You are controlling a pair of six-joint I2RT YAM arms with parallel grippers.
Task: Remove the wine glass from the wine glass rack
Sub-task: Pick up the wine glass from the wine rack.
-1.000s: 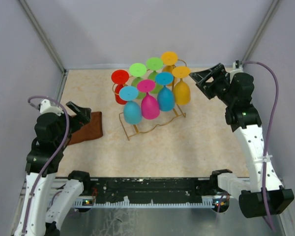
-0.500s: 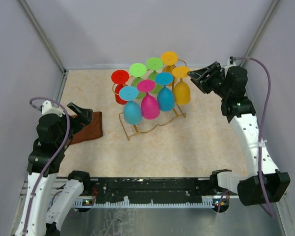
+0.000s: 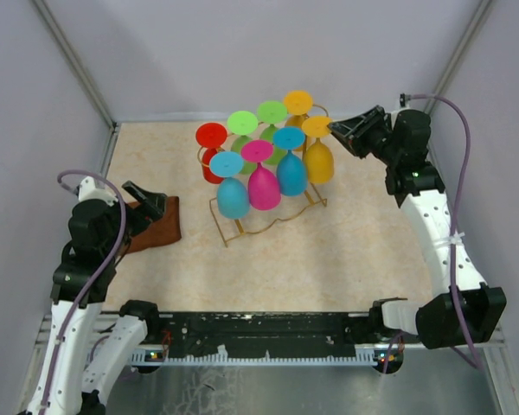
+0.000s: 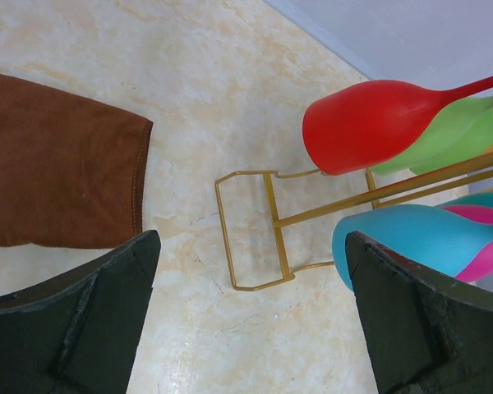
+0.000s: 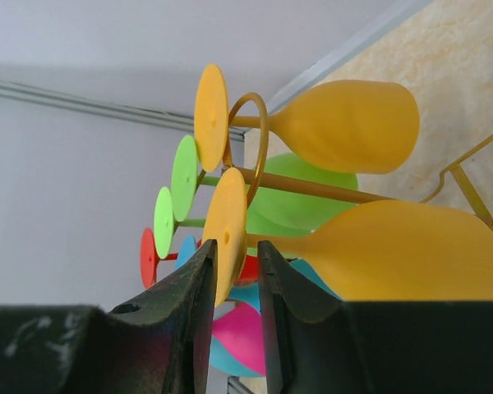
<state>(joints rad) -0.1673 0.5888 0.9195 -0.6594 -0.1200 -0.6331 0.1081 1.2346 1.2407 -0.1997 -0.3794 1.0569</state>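
While the left claw hangs wide open and empty beside a brown cloth, the right claw has moved left and narrowed around the foot of the nearer yellow wine glass. The glass hangs at the right end of the gold wine glass rack, mid-desk. Whether the claw actually grips it is unclear.

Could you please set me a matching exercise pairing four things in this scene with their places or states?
Things:
1. brown cloth
2. red wine glass
3. nearer yellow wine glass
4. left gripper

Places or states:
A. foot between the right gripper's fingers
B. open wide
C. flat on the table
D. hangs at the wine glass rack's left end

Pairs: 1-C, 2-D, 3-A, 4-B.
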